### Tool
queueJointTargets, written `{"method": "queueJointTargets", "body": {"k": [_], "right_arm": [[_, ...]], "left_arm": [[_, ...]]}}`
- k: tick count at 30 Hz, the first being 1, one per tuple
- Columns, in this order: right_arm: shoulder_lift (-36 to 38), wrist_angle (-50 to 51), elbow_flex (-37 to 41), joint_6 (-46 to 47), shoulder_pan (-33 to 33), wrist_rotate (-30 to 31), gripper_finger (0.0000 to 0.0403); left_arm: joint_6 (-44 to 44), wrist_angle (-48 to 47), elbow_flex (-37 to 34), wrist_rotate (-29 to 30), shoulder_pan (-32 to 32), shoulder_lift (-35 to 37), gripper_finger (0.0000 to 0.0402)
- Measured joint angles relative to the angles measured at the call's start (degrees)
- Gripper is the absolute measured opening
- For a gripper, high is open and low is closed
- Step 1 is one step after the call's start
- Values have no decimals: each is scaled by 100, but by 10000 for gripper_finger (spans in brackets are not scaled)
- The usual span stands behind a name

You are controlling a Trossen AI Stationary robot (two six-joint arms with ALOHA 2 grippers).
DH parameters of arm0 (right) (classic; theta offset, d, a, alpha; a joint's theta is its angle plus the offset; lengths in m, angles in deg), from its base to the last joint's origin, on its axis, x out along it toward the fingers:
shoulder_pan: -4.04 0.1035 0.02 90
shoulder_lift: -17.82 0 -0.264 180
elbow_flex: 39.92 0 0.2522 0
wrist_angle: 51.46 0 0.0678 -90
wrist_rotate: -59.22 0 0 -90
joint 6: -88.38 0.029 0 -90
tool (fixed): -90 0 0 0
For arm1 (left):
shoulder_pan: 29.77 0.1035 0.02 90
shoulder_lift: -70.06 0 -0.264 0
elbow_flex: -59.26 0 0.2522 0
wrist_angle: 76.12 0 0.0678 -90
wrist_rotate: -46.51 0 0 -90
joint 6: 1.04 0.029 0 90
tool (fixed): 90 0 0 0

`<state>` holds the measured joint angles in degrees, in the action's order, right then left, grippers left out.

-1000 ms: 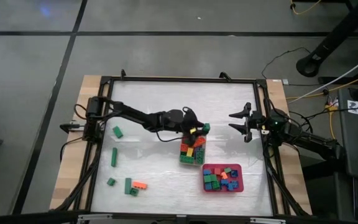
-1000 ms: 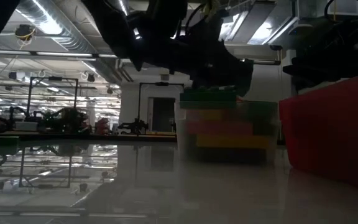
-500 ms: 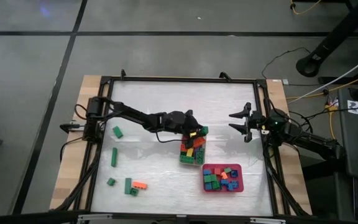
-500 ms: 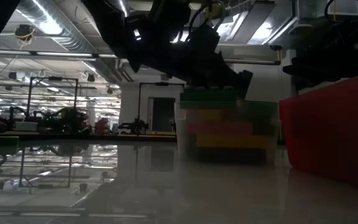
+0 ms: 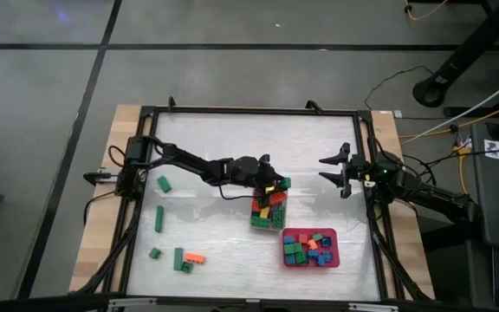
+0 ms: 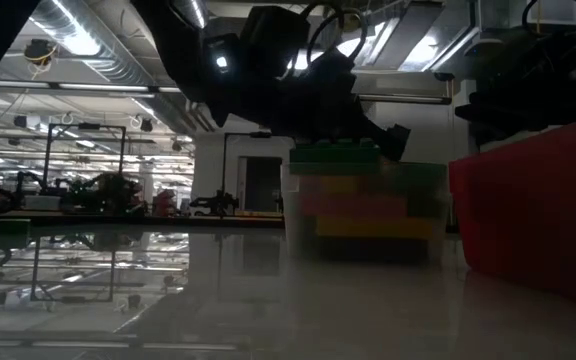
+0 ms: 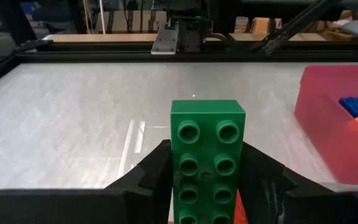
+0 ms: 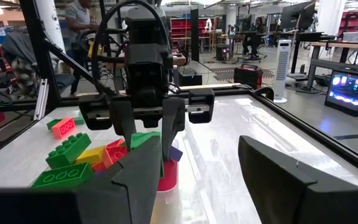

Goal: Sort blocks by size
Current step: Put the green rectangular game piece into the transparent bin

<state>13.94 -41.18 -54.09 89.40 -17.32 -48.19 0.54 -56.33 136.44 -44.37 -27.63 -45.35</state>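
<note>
A long green block (image 7: pixel 206 163) sits clamped in the left gripper (image 5: pixel 271 183) above the clear tub (image 5: pixel 268 223); the right gripper (image 5: pixel 333 171) waits open, empty.

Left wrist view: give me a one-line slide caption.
Left claw grips a long green block between its fingers, with the red tray of small blocks ahead.

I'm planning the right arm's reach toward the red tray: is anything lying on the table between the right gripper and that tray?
No: in the high view only bare table separates the right gripper from the red tray.
</note>
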Motion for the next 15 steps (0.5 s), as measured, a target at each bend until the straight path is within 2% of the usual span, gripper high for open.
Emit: {"method": "queueJointTargets", "body": {"k": [15], "right_arm": [[0, 0, 2, 0, -1, 28, 214]], "left_arm": [[-2, -49, 0, 2, -14, 0, 128]]}}
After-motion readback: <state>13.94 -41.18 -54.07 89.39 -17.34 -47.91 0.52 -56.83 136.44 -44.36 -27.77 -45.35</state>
